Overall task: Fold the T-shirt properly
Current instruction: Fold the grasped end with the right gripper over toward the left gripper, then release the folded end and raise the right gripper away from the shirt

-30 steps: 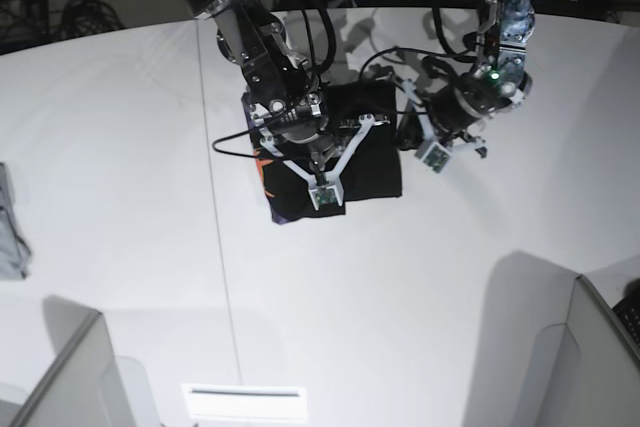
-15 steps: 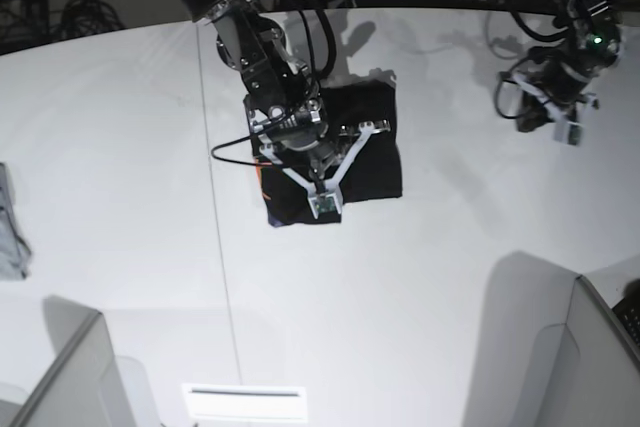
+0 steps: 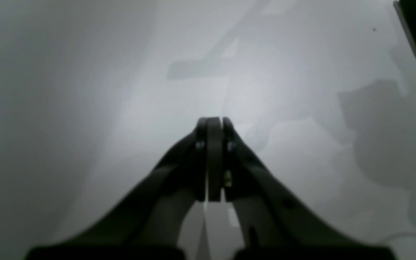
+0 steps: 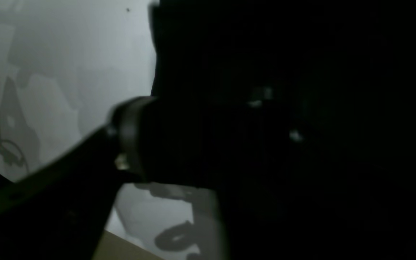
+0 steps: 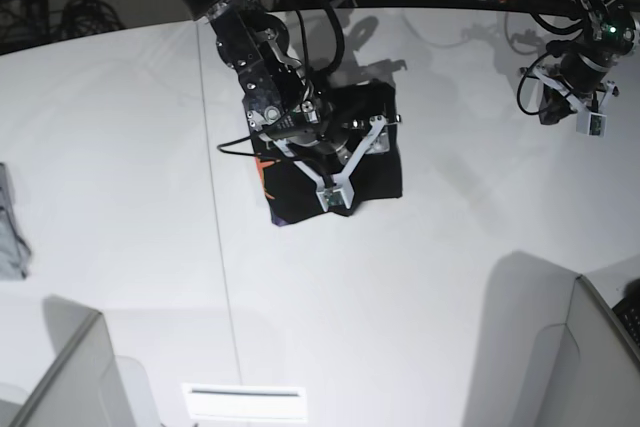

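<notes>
Right gripper (image 5: 345, 162) is over the folded T-shirt (image 5: 375, 172), can't tell how high or whether it touches; its jaws are opening. Left gripper (image 3: 210, 124) is closed empty, parked well clear.

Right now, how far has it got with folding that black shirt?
Nearly finished, it seems. The T-shirt already lies as a compact dark rectangle on the white table. The right pincer is over it, opening; how high, and whether it touches the cloth, I can't tell. The left pincer is closed, empty, off over bare table. Probably only a last tidy remains.
</notes>
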Motion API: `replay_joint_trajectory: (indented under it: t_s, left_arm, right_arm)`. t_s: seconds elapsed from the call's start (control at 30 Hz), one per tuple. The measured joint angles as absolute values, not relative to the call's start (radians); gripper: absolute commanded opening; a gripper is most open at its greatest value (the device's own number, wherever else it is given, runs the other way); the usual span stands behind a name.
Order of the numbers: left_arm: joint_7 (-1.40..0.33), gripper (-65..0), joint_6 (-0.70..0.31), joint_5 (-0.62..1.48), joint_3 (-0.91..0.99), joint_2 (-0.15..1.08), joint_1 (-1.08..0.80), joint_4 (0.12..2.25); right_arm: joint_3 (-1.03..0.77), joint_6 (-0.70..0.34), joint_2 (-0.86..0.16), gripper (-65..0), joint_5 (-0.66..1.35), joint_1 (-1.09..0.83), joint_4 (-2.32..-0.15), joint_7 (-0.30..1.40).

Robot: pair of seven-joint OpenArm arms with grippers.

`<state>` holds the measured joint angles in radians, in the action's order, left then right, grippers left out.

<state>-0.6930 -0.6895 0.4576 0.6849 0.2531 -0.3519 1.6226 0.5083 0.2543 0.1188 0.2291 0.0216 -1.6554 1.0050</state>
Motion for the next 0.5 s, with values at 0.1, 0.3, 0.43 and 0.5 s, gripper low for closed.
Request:
replay_joint_trajectory:
  t_s: [0.1, 0.3, 0.43, 0.5]
  left_arm:
    - [-0.691, -65.0, -0.69, 0.458, 0.686, 0.255, -0.362, 1.623]
    - [-0.692, -65.0, -0.69, 0.458, 0.688, 0.255, -0.371, 1.62]
    - [-0.689, -65.0, -0.69, 0.458, 0.688, 0.255, -0.377, 1.621]
    - [-0.689, -65.0, -0.69, 0.458, 0.688, 0.255, -0.38, 1.622]
  right_arm:
    - [0.511, 0.254, 0.116, -22.7, 0.227, 0.019, -1.675, 1.006]
    - [0.514, 0.254, 0.119, -24.0, 0.232, 0.022, -1.725, 1.005]
    - [0.595, 0.255, 0.116, -24.0, 0.225, 0.025, -1.723, 1.001]
    - [0.641, 0.254, 0.118, -24.0, 0.235, 0.02, -1.751, 1.012]
